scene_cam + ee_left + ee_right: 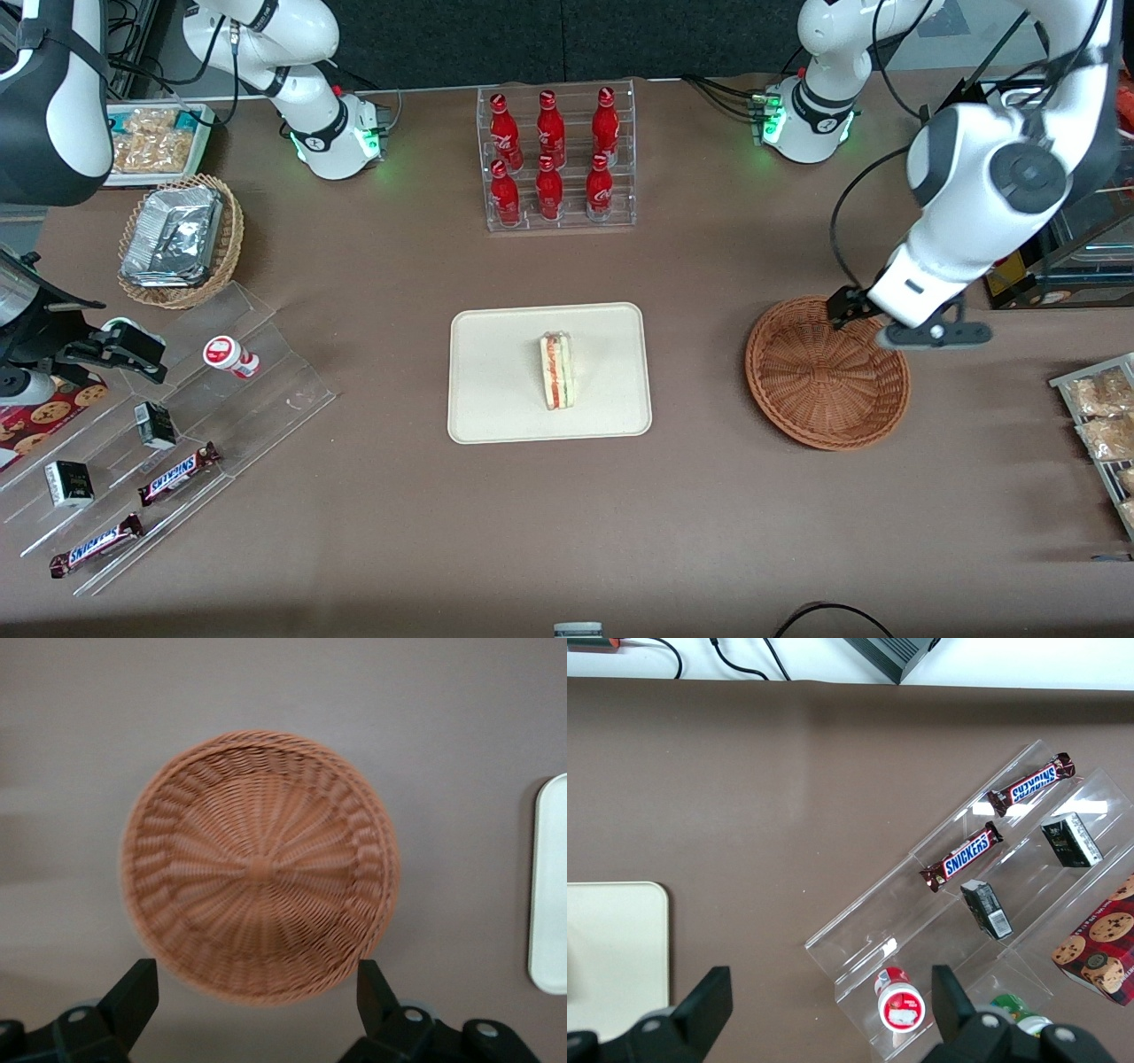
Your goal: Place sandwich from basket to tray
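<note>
The sandwich (558, 370) lies on the cream tray (496, 372) at the table's middle, its red and green filling edge facing up. The reddish-brown wicker basket (819, 381) stands beside the tray toward the working arm's end, with nothing in it. My left gripper (852, 306) hangs above the basket's rim on the side farther from the front camera, open and holding nothing. In the left wrist view the empty basket (257, 864) lies below the spread gripper (255, 979), and an edge of the tray (549, 886) shows.
A clear rack of red bottles (558, 159) stands farther from the front camera than the tray. A tan basket with foil containers (182, 239) and an acrylic stand with candy bars (168, 425) lie toward the parked arm's end. A snack tray (1103, 425) lies at the working arm's end.
</note>
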{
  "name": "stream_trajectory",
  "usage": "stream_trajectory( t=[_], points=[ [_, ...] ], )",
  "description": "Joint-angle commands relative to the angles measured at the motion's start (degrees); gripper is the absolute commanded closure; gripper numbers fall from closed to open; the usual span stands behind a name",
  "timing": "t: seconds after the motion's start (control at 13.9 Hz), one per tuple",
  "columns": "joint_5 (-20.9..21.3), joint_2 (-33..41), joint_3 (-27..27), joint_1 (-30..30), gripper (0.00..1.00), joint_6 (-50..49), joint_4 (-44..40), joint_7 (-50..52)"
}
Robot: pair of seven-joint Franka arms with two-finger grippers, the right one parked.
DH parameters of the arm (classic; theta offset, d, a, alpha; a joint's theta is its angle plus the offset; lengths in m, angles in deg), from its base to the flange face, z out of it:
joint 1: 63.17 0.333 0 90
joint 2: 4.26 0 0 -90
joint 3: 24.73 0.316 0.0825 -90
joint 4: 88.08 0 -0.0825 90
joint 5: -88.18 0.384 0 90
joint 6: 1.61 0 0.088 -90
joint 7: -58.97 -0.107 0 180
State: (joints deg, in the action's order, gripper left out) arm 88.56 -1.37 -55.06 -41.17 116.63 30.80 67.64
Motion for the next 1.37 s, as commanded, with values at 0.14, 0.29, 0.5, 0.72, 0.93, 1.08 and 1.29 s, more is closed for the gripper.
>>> stream_trajectory(
  t=[0.14, 0.29, 0.5, 0.72, 0.93, 1.08, 1.29],
  points=[
    [-4.16, 6.08, 1.76, 0.41, 0.01, -18.26, -12.15, -2.26],
    [-4.16, 5.9, 1.76, 0.41, 0.01, -23.21, -17.53, -2.87],
    [-4.16, 5.82, 1.76, 0.41, 0.01, -25.16, -21.06, -2.87],
    [-4.34, 5.2, 2.55, 0.5, 0.01, -25.16, -21.85, -2.87],
    [-4.16, 4.32, 2.73, -0.28, 0.01, -25.16, -22.64, -2.87],
    [-3.55, 3.89, 7.35, -6.05, 0.0, -24.81, -22.73, -2.87],
    [-3.46, 1.96, 19.65, -17.57, 0.01, -24.98, -24.58, -2.96]
  ],
)
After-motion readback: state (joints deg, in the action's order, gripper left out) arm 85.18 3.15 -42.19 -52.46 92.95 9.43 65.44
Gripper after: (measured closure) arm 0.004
